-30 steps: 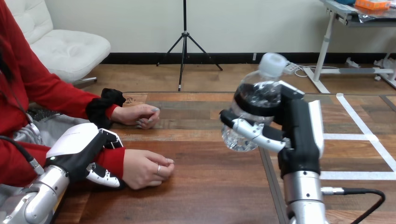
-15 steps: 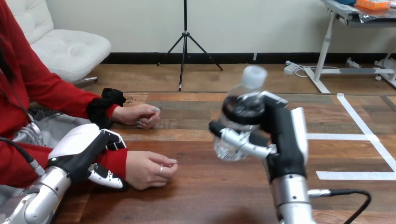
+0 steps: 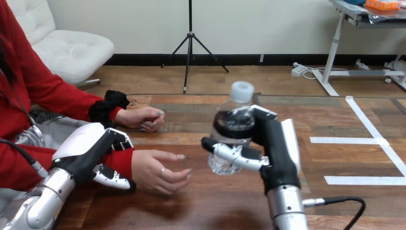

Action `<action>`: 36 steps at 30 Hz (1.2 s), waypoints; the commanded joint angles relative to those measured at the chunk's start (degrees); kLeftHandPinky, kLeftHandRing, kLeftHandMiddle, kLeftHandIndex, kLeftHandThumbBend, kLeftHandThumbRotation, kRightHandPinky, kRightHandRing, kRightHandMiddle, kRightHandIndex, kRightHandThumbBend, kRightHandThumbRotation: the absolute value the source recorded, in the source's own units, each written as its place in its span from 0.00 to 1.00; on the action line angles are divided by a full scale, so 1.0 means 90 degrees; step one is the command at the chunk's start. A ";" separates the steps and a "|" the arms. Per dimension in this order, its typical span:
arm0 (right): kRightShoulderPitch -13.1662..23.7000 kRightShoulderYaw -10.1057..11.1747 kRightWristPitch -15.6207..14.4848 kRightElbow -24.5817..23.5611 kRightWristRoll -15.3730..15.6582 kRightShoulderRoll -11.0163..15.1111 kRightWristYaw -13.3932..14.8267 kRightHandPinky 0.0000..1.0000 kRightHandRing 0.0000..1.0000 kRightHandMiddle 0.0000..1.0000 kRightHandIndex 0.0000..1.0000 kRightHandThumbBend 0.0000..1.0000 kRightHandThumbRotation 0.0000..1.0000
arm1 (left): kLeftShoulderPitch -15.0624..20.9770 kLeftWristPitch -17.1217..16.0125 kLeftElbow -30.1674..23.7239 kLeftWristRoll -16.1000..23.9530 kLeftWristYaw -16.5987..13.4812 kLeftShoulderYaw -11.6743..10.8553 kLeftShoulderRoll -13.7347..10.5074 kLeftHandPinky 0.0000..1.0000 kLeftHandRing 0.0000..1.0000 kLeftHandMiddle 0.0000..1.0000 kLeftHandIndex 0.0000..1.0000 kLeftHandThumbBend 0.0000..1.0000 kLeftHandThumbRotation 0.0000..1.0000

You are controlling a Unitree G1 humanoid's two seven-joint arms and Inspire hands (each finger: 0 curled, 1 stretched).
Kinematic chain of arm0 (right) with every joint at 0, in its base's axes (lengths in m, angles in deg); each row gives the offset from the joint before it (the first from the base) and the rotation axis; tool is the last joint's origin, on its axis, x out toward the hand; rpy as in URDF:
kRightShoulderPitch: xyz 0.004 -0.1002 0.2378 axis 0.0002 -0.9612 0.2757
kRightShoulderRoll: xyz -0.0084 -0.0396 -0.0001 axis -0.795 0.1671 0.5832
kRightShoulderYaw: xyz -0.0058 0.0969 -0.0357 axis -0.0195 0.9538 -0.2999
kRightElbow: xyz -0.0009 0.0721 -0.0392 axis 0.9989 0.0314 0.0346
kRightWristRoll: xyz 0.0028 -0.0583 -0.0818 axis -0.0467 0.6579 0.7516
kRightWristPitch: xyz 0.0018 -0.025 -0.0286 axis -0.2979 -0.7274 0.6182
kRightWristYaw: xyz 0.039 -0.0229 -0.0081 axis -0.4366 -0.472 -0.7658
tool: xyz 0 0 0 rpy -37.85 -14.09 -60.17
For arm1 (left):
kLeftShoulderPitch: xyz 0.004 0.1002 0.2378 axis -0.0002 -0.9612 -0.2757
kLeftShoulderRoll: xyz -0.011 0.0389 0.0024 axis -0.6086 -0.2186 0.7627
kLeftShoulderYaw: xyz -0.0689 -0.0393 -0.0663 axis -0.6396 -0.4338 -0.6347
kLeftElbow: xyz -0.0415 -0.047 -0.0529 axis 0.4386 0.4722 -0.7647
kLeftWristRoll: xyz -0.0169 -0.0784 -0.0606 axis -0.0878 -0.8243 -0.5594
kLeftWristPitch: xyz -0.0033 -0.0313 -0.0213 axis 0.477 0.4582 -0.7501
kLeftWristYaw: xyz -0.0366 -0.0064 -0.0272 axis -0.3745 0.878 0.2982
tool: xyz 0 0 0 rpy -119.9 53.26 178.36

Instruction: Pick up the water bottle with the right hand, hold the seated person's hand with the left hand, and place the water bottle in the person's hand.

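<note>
Just beside a person's hand, a robot holds up a water bottle

Two robot arms reach in from the bottom edge over a wooden table (image 3: pixel 206 206). The right hand (image 3: pixel 274 143), at the centre of the view, grips the water bottle (image 3: pixel 233 125). Its thumb and fingers (image 3: pixel 230 154) are curled round the lower half of the bottle, pinching it against the palm.

The bottle is clear plastic with a white screw cap at the top and a dark band wrapped round its upper body. Below the band the ribbed plastic is see-through and catches the light. It stands nearly upright, with the cap leaning a little towards the right. It seems to hang clear of the table, though this view from above does not make that certain.

A person sits at the left. The person's nearer hand (image 3: pixel 160 170) lies low over the table, loosely open, with its fingertips pointing at the bottle and close to it but not touching. The left hand (image 3: pixel 86 152) of the robot is clasped round that hand's wrist, over a red sleeve. Its fingers curl over the top and its thumb tucks underneath.

The person's farther hand (image 3: pixel 143 119) rests on the table behind, loosely closed, well apart from the bottle.
</note>
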 commanded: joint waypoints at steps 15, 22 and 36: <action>0.0526 -0.0313 0.0591 0.0355 0.0106 -0.0327 0.0146 0.27 0.34 0.45 0.44 0.83 0.00 | 0.0646 -0.0565 -0.0279 -0.0185 0.0094 -0.0090 0.0462 0.30 0.35 0.42 0.42 0.82 0.00; 0.0506 -0.0425 0.0583 0.0446 0.0234 -0.0355 0.0220 0.28 0.36 0.45 0.45 0.84 0.00 | 0.0797 -0.0570 -0.0319 0.0115 -0.0244 0.0036 0.0514 0.29 0.34 0.41 0.41 0.83 0.00; 0.0466 -0.0659 0.0608 0.0458 0.0316 -0.0399 0.0231 0.29 0.36 0.46 0.46 0.85 0.00 | 0.1014 -0.0638 -0.0306 0.0290 -0.0336 0.0083 0.0688 0.28 0.33 0.40 0.41 0.80 0.00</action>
